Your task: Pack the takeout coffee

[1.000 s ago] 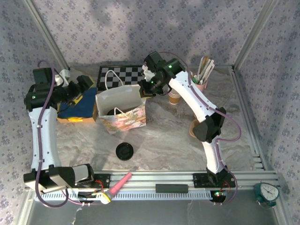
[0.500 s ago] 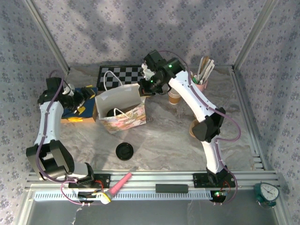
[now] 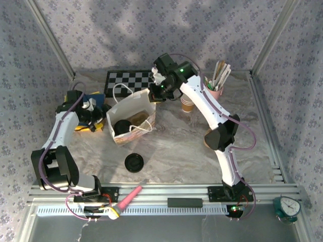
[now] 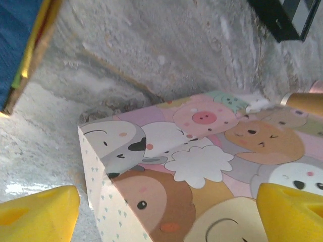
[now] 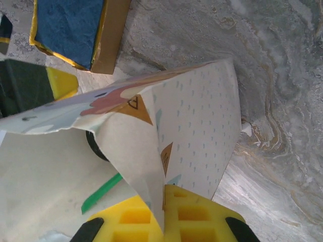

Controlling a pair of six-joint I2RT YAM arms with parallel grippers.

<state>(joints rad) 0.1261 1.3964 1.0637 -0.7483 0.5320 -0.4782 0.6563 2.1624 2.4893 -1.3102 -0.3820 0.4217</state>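
Marbled grey sheeting covered the table, with flowered wallpaper on the walls around it. At the far left my left gripper [image 3: 96,116] pointed right at the bag [image 3: 132,118]. On its wrist camera the yellow pads [image 4: 38,214] stood wide apart with nothing held. The bag's cartoon-animal side lay in front of them, and I could not tell whether either pad touched it. Just behind that gripper sat a blue box [image 3: 82,126] with yellow edging, close to the bag's left side.

The bag stood left of centre, its mouth pulled open and a dark round thing [image 3: 121,126] inside that I could not identify. A checkered board [image 3: 128,79] lay beyond it against the far wall. A black lid [image 3: 134,163] lay flat on the table nearer to me, apart from the bag.

My right gripper [image 3: 157,93] reached in from the right over the bag's far corner. On its wrist camera the jaws were closed on the bag's paper edge, the sheet pinched between the yellow pads [image 5: 126,219].

Right of that, a brown cup stack [image 3: 187,105] stood near the far side. The cup [image 3: 207,138] sat on the table well right of the bag, outside it, mostly hidden by the right arm's elbow. A pink holder [image 3: 217,91] of wooden sticks stood at the far right.
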